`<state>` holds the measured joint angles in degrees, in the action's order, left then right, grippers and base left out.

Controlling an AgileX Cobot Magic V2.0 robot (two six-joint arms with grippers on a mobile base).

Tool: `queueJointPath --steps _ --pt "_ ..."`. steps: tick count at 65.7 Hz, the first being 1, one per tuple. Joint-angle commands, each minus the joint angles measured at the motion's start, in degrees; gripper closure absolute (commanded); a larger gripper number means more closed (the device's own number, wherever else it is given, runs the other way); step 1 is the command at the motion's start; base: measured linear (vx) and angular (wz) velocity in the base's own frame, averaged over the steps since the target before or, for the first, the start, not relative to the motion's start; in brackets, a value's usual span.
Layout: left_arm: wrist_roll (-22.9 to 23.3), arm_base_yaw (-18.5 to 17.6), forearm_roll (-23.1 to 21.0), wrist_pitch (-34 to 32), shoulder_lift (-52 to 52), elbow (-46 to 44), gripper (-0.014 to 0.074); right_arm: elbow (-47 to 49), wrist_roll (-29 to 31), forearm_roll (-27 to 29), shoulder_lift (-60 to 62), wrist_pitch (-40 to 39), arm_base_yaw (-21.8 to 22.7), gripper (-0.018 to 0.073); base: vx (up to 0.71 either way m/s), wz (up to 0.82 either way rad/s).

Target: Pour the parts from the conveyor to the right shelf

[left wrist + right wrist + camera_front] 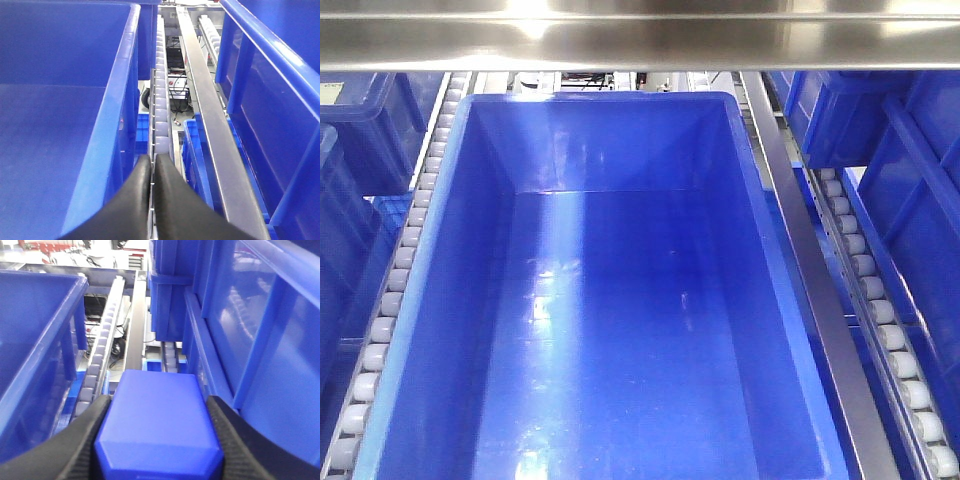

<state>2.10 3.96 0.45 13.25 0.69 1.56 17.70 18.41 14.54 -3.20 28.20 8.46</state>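
**Right hand clamped on part, left hand closed with nothing in it, both over the shelf**

Right hand (159, 440): both black fingers (75, 445) pressed flat against the sides of the blue part (159, 425), so it's gripped firmly. The stud isn't visible from this angle, only a boxy face with chamfered corners. The part hangs above the gap between two crates, over a roller rail (100, 345) and a steel bar (135, 325).

Left hand (151, 165): fingertips (132, 200) touching each other, nothing between them. It sits directly over another white roller rail (160, 95), just right of the wall of the big crate (117, 125).

The right shelf (800, 230) fills every view: steel frame members, roller rails, deep blue crates on both sides. In the front view the centre crate (440, 300) shows a bare glossy floor, no parts inside. A steel crossbar (640, 35) runs across the top. The conveyor isn't visible in any view.
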Motion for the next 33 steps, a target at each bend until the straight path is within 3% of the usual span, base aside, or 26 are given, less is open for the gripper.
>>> queueJointPath --steps 1,12,33 --pt "0.5 -0.2 -0.5 -4.2 0.7 -1.1 0.0603 2.4 -3.5 -2.3 -0.8 -5.2 0.2 0.0564 0.0 0.0" --pt "0.5 -0.2 -0.5 -4.2 0.7 -1.1 0.0603 7.4 -13.8 -5.8 -4.9 -3.5 0.2 0.0564 0.0 0.0" --pt "0.5 -0.2 -0.5 -4.2 0.7 -1.1 0.0603 19.6 -13.1 -1.6 -15.9 -0.3 0.2 0.0564 0.0 0.0"
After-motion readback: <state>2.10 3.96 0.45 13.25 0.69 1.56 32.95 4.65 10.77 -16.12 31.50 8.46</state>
